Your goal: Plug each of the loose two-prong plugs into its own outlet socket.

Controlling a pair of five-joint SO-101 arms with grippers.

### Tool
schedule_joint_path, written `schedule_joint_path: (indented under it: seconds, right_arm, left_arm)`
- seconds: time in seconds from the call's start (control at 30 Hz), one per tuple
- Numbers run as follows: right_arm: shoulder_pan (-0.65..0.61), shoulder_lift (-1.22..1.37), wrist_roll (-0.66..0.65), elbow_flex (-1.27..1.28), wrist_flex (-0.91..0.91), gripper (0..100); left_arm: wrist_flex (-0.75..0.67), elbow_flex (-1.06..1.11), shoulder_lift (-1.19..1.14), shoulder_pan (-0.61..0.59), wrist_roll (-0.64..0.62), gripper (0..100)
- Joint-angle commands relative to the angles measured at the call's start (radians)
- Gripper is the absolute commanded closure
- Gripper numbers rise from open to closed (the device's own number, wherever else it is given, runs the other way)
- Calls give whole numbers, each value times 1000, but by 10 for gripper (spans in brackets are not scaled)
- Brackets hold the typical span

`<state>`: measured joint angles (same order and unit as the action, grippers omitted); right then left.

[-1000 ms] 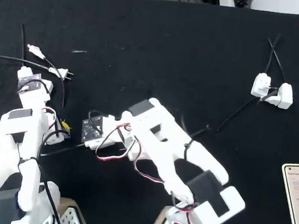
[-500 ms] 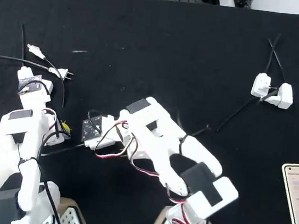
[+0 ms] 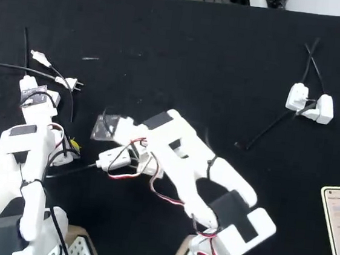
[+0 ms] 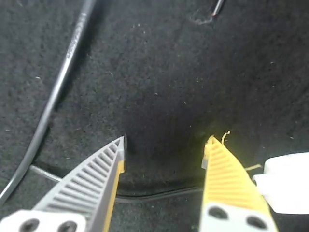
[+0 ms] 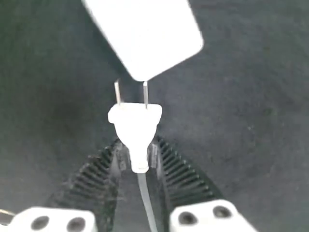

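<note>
**Barely started: nothing plugged in yet**

The right hand (image 5: pixel 137 154) is clamped on a plug (image 5: pixel 135 123), whose prongs meet a socket (image 5: pixel 145 34) but are not seated. The left hand (image 4: pixel 164 150) hangs apart, empty. Two loose plugs (image 3: pixel 71 82) lie near the tabletop's (image 3: pixel 183 56) left edge.

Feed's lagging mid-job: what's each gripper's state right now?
Left gripper: open, holding nothing.
Right gripper: closed on a two-prong plug.

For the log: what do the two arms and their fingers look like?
The left arm and right arm are white blocky shells with black motors and looped red, white and black wires. The left fingers are ribbed, one grey, one yellow; the right fingers are ribbed black.
</note>
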<state>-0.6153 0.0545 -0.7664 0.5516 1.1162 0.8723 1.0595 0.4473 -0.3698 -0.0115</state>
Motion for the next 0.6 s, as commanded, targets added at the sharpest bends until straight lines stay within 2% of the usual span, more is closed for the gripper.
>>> schedule_joint_path:
  seconds: [0.0, 0.17, 0.23, 0.43, 0.57]
  right_arm:
    - [-17, -41, 66, 2, -14, 972]
    - [-17, 44, 87, 21, -77, 827]
    - [-23, 65, 87, 21, -109, 797]
    - [-46, 82, 87, -1, -121, 830]
    - [-44, 88, 78, -2, -124, 921]
  left_arm:
    - [-2, -15, 26, -1, -3, 737]
    - [-2, -15, 26, -1, -3, 737]
    - [-2, -15, 26, -1, -3, 737]
    - [-3, -16, 26, -1, -3, 737]
    - [-3, -16, 26, -1, -3, 737]
